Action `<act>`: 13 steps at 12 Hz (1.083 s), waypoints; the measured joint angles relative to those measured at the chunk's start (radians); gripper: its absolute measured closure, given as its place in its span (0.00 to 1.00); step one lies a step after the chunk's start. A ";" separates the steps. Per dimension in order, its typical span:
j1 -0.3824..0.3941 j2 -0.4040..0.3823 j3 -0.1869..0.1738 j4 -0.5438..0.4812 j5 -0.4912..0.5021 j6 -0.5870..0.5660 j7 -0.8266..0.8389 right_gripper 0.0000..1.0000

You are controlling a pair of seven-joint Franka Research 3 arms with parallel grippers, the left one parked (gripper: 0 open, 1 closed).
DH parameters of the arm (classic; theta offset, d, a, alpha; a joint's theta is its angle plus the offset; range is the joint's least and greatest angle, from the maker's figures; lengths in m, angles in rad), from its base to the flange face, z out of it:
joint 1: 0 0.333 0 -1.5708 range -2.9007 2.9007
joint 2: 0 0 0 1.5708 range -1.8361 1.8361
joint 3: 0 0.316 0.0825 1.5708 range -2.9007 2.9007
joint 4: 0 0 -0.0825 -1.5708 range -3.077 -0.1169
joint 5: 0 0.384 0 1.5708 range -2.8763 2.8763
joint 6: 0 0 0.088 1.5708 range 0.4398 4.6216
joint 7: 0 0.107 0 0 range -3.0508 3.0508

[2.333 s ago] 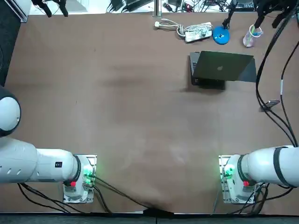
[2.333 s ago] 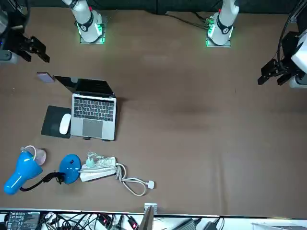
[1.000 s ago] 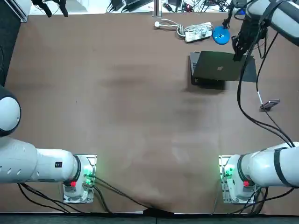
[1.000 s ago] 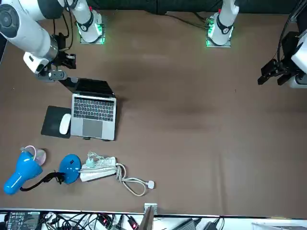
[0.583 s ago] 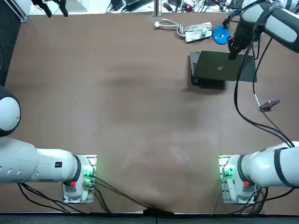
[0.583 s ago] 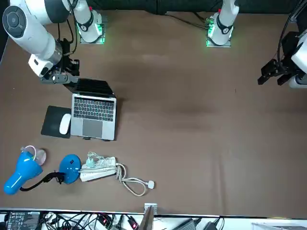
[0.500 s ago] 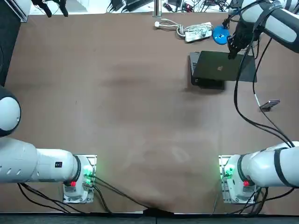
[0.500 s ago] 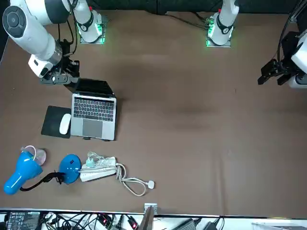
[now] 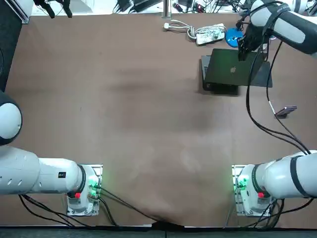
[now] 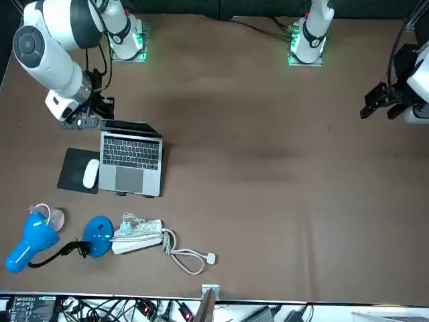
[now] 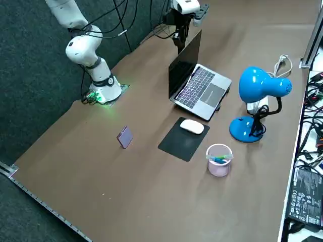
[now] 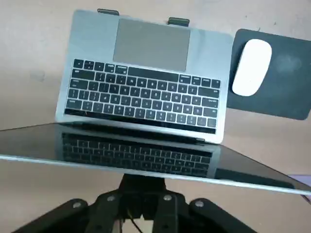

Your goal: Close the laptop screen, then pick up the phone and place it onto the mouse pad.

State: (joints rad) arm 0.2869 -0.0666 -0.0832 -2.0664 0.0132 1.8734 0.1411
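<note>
The grey laptop (image 9: 233, 69) stands open, its lid (image 11: 182, 60) tilted a little over the keyboard (image 12: 146, 92). My right gripper (image 9: 242, 52) is shut and presses against the back of the lid near its top edge (image 12: 146, 162); it also shows in the side view (image 11: 180, 43) and front view (image 10: 87, 123). The phone (image 9: 286, 111) lies on the table to the robot's right of the laptop, well apart from the gripper (image 12: 142, 180). The black mouse pad (image 11: 176, 143) lies beside the laptop, with a white mouse (image 11: 192, 126) on it.
A blue desk lamp (image 11: 260, 91), a pink cup (image 11: 219, 159) and a white power strip with cable (image 9: 205, 33) sit behind and beside the laptop. The arm's cables (image 9: 257, 119) hang over the table near the phone.
The right arm swung in from the table's right edge to the back of the laptop lid. The lid has since tipped further toward the keyboard under the gripper.
</note>
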 joint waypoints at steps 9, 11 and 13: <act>-0.011 0.154 -0.015 0.040 -0.009 0.140 -0.001 0.98; -0.018 0.205 -0.019 0.075 -0.009 0.144 -0.001 0.98; -0.027 0.260 -0.020 0.110 -0.009 0.148 -0.001 0.98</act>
State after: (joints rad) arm 0.2597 0.1937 -0.1030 -1.9562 0.0047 2.0215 0.1398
